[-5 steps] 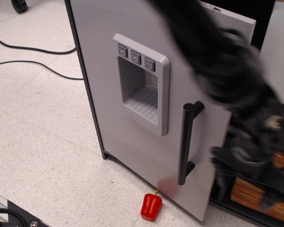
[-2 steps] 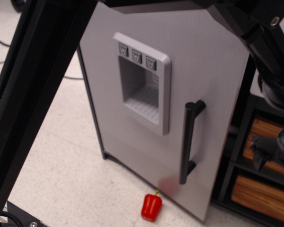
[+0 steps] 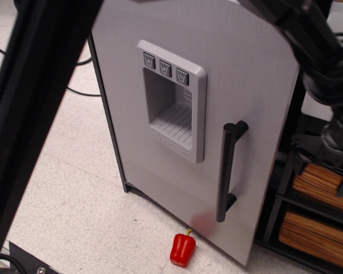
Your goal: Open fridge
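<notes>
**A:** Where was the fridge (image 3: 217, 68) relative to the jaws?

**B:** To their left. Grey door filled the middle of the view, and it stood partly open; no interior visible. Gripper (image 3: 335, 149) sat at the right edge, past the door's free edge, in front of the black shelf unit (image 3: 288, 188).

**A:** Handle?

**B:** Handle (image 3: 228, 171) was a black bar, long axis vertical, low on the door's right side. It lay left of the jaws and a bit below, near but apart. Nothing touched it.

**A:** Jaw state?

**B:** Open. The tool end was dark, partly cut off by the frame, and seen against dark shelving.

**A:** Only 1 arm, so no choice there. What does the next move need?

**B:** My read: the jaws had to go behind the door's free edge and push it further open.

**A:** Anything else around?

**B:** Dispenser panel (image 3: 171, 103) with 3 buttons, further left of the jaws. Red pepper (image 3: 182, 248) on the floor (image 3: 68, 188) below the door's lower edge. A thick black strut (image 3: 34, 114) blocked the left of the view.
</notes>
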Robot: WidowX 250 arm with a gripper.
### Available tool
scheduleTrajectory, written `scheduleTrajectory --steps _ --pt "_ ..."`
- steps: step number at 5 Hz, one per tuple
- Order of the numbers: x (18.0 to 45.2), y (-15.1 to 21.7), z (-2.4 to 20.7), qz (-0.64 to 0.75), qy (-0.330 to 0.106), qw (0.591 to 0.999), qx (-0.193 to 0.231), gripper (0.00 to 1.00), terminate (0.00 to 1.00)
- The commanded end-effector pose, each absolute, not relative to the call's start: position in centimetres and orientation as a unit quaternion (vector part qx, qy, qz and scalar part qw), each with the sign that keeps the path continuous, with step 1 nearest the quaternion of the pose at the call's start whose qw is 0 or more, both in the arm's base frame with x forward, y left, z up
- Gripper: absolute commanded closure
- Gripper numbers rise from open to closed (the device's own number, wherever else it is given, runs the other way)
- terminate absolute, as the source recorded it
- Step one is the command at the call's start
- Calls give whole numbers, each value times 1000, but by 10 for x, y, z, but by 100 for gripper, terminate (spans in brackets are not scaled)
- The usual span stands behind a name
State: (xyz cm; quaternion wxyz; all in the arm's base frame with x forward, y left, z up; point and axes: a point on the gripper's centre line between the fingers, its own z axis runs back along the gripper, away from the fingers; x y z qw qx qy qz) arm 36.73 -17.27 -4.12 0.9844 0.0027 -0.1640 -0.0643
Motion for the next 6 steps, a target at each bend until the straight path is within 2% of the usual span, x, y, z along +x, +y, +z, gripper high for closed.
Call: scheduleTrajectory --steps 1,3,6 --pt "378 -146 -11 -43 -202 978 44 0 0" --pt "341 -96 4 -9 -228 971 75 0 0" --pt "262 -32 36 38 -199 977 70 0 0"
